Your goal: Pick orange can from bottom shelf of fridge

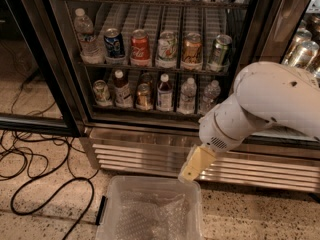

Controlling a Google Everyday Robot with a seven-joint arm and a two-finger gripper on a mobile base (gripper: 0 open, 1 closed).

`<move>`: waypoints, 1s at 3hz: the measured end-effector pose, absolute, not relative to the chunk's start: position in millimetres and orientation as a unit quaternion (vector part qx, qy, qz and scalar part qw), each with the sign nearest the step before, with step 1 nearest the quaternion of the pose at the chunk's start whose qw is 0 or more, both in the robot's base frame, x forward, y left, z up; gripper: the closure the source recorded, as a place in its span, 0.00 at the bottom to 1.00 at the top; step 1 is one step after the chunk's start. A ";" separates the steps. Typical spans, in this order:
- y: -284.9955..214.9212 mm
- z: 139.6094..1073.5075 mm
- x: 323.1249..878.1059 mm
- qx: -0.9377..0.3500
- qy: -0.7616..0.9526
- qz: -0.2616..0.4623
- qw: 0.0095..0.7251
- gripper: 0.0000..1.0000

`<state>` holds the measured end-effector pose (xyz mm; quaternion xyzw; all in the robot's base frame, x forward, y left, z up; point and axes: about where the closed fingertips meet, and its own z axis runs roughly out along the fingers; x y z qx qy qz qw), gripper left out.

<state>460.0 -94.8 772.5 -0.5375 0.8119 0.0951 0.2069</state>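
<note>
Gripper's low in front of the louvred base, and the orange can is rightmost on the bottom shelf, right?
Not rightmost: the camera view shows the small amber-orange aluminium can third from the left on the grey wire bottom shelf. The tan gripper does hang before the steel louvred base.

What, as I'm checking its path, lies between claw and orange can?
Camera view: the louvred base and bottom shelf rail, between the claw above the plastic bin and the orange can.
</note>
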 end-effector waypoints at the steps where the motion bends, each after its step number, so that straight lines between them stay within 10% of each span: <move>1: -75.3 743.5 456.8 -0.520 0.818 0.119 0.216 0.00; 3: -32.9 650.5 468.3 -0.460 0.846 0.145 0.228 0.00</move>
